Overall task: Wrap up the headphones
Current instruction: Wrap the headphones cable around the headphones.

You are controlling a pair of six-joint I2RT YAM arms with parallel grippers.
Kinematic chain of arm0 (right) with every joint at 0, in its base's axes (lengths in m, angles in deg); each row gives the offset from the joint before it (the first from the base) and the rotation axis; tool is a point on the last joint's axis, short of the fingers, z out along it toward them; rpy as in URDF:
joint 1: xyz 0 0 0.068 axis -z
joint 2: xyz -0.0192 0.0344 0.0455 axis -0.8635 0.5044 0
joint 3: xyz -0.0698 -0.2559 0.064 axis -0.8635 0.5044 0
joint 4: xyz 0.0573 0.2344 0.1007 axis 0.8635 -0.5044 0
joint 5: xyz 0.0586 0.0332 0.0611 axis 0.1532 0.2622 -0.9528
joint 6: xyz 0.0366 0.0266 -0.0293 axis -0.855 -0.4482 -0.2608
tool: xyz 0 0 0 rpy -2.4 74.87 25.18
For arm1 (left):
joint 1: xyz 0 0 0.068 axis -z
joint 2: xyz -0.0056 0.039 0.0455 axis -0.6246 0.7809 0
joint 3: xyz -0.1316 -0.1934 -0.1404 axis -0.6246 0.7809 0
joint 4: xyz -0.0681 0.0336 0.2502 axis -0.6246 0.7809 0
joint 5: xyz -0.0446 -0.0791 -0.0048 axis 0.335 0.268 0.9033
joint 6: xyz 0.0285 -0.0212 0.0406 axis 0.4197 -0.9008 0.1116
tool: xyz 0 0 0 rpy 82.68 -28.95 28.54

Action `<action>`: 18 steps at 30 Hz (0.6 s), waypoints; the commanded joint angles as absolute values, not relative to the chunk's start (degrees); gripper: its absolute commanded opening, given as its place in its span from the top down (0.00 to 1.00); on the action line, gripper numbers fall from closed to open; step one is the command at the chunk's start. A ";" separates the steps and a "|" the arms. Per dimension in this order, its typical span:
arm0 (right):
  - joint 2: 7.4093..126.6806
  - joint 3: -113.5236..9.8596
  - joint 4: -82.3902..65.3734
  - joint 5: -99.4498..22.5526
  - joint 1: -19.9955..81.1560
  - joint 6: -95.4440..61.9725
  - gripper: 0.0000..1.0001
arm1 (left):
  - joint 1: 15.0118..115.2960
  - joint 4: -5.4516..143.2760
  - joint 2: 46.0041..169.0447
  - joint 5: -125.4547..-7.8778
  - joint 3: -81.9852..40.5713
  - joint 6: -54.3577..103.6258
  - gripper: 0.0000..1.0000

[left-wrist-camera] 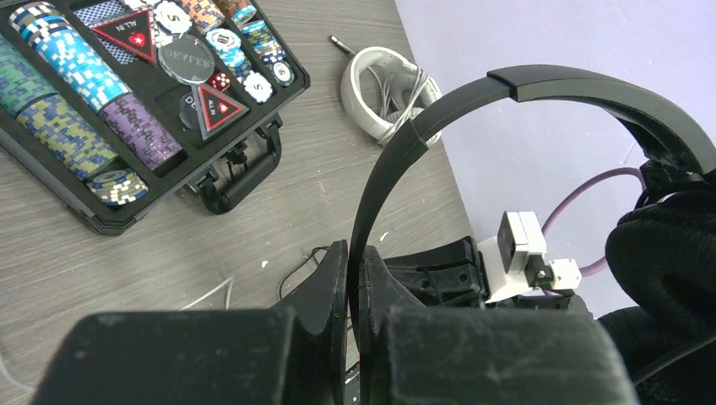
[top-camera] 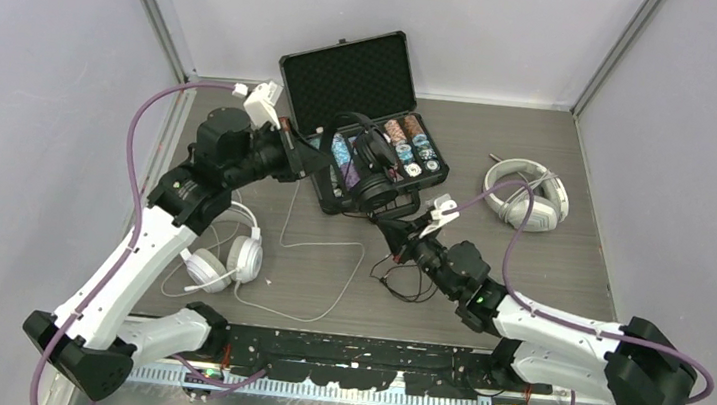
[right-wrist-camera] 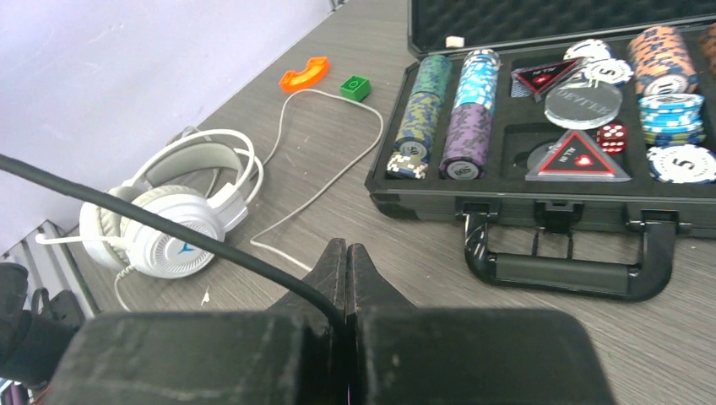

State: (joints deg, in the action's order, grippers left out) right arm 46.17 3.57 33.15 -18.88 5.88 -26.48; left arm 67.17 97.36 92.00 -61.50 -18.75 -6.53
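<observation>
Arched matte blk headphones (left-wrist-camera: 507,89), L gripper (left-wrist-camera: 353,270); thin cord (right-wrist-camera: 169,228), R gripper (right-wrist-camera: 346,257)

place: robot lab cell | evidence: plain enclosure walls (top-camera: 36,78), table-mounted robot arms (top-camera: 127,259)

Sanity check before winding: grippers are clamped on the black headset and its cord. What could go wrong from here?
1. The right gripper pinches only the thin black cord; under tension it may slip out.
2. The left gripper holds the black headset by its headband right by the open chip case; a swing could scatter the chips.
3. The loose cord tangle on the table could snag.
</observation>
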 commanded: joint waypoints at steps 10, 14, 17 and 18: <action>35.28 2.54 24.80 -21.32 10.07 -27.14 1.00 | 61.14 97.90 93.19 -57.20 -19.93 1.72 1.00; 36.11 2.90 25.41 -25.38 10.05 -27.52 1.00 | 60.38 95.95 92.85 -61.21 -19.79 -1.91 1.00; 38.45 2.69 26.18 -27.71 10.10 -27.85 1.00 | 60.04 93.99 92.85 -62.83 -20.07 -4.02 1.00; 39.33 2.56 26.43 -27.93 10.08 -28.19 1.00 | 59.89 93.07 92.86 -62.43 -20.12 -4.58 1.00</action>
State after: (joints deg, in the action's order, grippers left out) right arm 37.12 4.12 24.71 -24.59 9.97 -27.07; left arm 60.57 99.48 94.18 -60.69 -18.51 -1.06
